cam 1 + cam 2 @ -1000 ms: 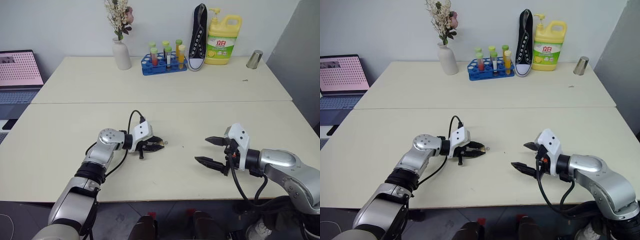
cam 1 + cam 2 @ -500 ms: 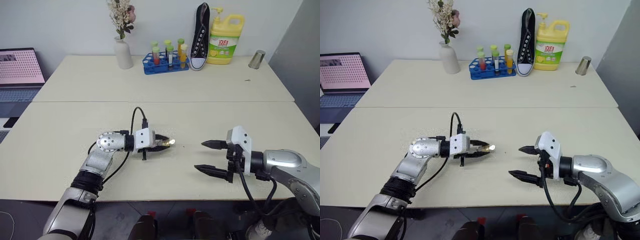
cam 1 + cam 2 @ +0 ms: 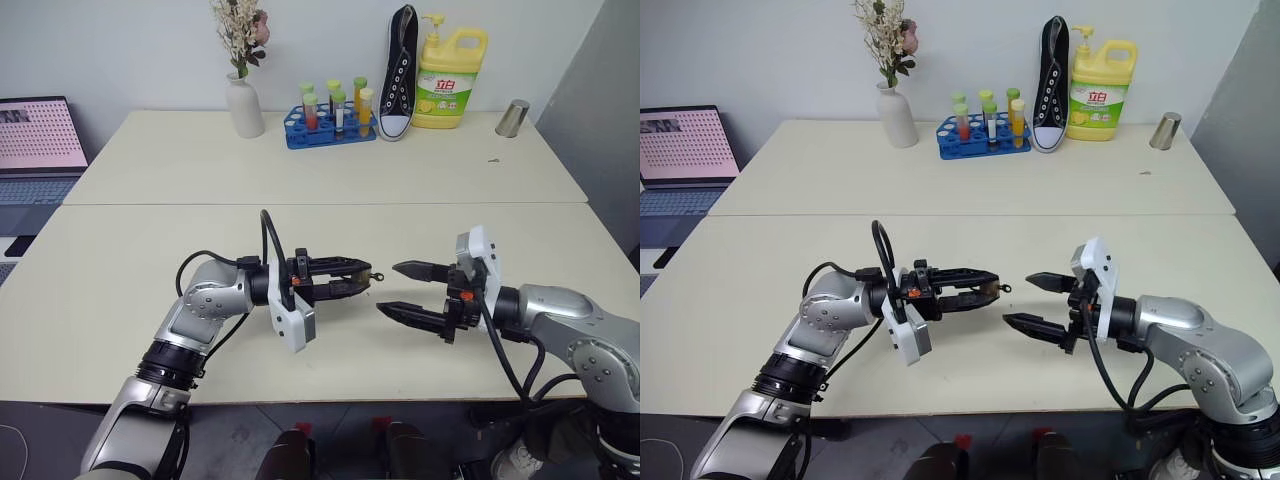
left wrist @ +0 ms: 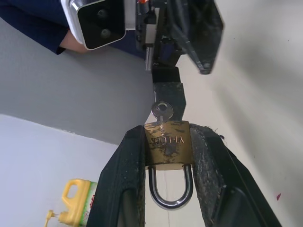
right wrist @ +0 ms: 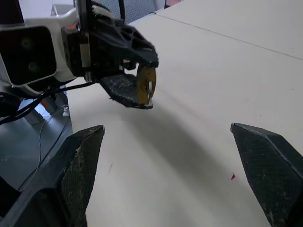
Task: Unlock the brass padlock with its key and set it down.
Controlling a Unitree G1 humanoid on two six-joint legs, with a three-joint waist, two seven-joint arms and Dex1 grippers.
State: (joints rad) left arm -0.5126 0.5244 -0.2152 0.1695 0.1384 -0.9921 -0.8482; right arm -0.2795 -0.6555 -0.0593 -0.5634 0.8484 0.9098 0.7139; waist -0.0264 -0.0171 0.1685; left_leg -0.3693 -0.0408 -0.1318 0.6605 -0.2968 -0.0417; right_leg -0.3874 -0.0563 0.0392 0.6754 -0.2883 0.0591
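Two counters stand pushed together, one behind the other. There are two robot hands: the left hand and the right hand. One padlock shows, with one key standing in it. At the far edge there is one white vase with one bunch of dried flowers, one blue rack carrying six coloured tubes, one black-and-white shoe standing on end, one yellow bottle with a pump top, and one metal cup. One laptop sits off to the left.
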